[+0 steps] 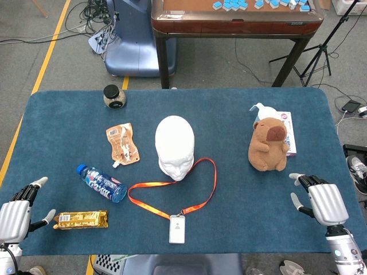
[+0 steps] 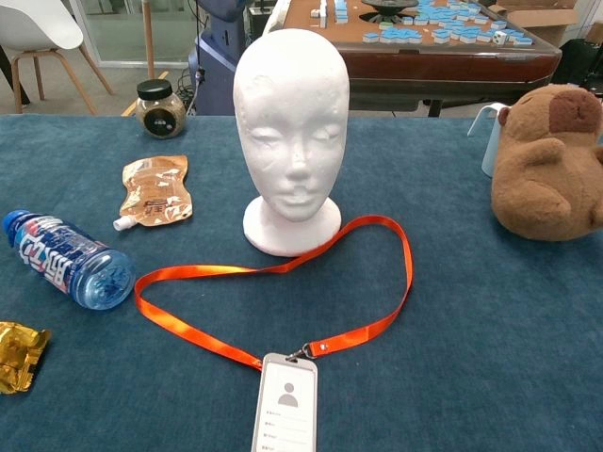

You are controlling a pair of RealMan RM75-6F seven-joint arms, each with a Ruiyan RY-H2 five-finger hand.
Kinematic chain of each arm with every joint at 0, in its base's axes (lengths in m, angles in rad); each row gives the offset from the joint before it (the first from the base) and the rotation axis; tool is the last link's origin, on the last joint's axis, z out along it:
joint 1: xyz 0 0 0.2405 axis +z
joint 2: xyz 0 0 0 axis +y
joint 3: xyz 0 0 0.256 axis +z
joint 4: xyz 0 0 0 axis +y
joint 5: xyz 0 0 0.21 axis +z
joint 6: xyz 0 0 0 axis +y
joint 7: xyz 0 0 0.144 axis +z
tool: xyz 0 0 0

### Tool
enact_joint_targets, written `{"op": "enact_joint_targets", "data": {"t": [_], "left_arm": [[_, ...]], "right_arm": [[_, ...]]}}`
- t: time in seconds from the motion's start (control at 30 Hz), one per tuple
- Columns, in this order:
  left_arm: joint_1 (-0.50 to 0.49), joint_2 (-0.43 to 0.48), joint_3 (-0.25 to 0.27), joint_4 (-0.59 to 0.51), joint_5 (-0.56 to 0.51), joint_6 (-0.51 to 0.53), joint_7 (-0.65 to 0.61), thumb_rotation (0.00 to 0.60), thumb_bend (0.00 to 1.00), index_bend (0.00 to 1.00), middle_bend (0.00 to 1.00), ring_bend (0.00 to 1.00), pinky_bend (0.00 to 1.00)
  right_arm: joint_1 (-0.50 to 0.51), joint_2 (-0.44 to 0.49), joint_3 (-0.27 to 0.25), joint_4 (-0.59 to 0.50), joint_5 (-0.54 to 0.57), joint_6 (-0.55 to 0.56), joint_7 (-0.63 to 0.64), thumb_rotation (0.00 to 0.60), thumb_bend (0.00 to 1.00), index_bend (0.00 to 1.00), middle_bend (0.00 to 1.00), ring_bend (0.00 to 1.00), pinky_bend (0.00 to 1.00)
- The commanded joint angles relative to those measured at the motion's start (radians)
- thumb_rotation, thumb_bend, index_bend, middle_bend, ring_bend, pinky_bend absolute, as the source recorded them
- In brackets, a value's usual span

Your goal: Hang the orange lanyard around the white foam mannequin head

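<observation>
Where grey floor (image 1: 51, 34) surrounds it, blue table (image 1: 57, 120) bears orange lanyard (image 1: 198, 200).

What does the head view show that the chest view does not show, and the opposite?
Only the head view shows the left hand and right hand, both open at the near table corners, and the whole gold snack bar. Only the chest view shows the face of the mannequin head and the white chair. Both show the orange lanyard lying flat with its badge, the water bottle, the pouch, the jar and the capybara toy.
</observation>
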Motion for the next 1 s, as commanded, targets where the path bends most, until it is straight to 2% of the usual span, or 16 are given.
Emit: {"op": "enact_joint_targets", "data": {"t": [0.03,1.0], "left_arm": [[-0.001,0.0,0.0,0.0,0.0,-0.001,0.0,0.6,0.21,0.16,0.2,0.23,0.3],[0.022,0.02,0.017,-0.007,0.041,0.047,-0.023,0.6,0.21,0.16,0.2,0.23,0.3]], "right_arm": [[0.001,-0.001,0.0,0.001,0.0,-0.001,0.0,0.6,0.41,0.3,0.43,0.38,0.53],[-0.019,0.013,-0.017,0.0,-0.043,0.043,0.026,0.6,0.41,0.3,0.44,0.4,0.53]]}}
